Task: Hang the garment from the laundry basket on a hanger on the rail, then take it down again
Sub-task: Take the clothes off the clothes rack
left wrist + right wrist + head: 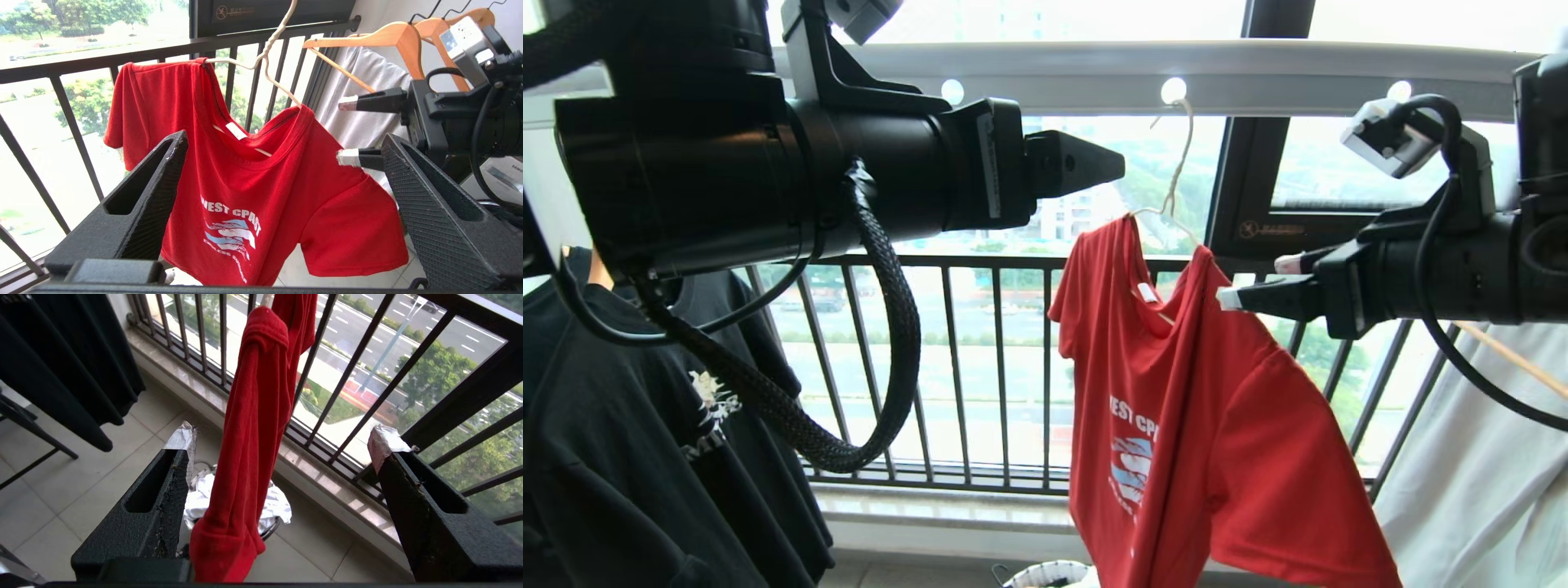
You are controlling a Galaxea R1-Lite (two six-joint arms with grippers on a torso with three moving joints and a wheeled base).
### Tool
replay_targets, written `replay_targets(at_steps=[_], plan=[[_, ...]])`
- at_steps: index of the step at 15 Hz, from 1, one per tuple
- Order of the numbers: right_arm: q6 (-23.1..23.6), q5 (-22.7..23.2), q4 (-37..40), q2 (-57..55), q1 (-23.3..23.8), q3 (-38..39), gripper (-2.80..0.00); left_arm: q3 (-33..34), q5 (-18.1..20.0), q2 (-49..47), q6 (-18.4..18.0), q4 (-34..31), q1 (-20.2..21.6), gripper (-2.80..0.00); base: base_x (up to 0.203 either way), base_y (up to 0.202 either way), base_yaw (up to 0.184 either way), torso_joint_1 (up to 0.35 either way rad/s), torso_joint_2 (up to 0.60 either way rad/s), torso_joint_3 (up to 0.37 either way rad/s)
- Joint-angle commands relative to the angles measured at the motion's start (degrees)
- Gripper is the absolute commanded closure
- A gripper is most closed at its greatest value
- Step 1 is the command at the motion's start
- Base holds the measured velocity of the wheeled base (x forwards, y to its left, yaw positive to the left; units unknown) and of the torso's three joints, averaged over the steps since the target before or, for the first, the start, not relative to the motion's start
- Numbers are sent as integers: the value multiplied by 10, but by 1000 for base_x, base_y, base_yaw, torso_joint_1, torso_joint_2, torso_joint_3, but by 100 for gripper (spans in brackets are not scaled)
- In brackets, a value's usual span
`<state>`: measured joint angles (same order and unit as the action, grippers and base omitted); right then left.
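Note:
The red garment [1176, 408] hangs on the thin white hanger [1178, 163], whose hook sits in a hole of the pale rail [1258, 77]. My right gripper [1258, 282] is level with the shirt's right shoulder, its taped fingertips just beside the cloth. In the right wrist view that gripper [282, 441] is open, and the garment [249, 437] hangs edge-on between the fingers without being pinched. My left gripper [1115, 166] is high on the left, short of the shirt. In the left wrist view it [284, 141] is open and faces the garment [245, 175]. The laundry basket [1049, 574] stands on the floor below.
A black printed T-shirt [645, 425] hangs at the left. A pale garment [1478, 474] hangs at the right on a wooden hanger [392, 36]. The dark barred window railing [980, 261] and a dark window post [1241, 163] stand right behind the shirt.

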<state>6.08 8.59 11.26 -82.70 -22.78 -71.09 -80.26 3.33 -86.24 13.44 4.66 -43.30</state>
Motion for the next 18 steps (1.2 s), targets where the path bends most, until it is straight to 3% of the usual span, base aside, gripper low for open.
replay_targets(at_steps=[1,11,12,14,18], plan=[[1,2,1,78,6,92,-280,-2,0,0,1,0,0,-280,0,0,0,0,0,0],[2,7,-26,92,-17,260,-280,-4,0,-2,1,-1,0,-280,0,0,0,0,0,0],[2,8,-49,90,-22,283,0,-6,0,-2,1,-1,0,-280,0,0,0,0,0,0],[1,10,-110,75,-45,319,0,-6,0,-2,1,-1,1,-280,0,0,0,0,0,0],[-15,9,-123,76,-46,332,0,-6,1,-5,1,-8,0,-280,0,0,0,0,0,0]])
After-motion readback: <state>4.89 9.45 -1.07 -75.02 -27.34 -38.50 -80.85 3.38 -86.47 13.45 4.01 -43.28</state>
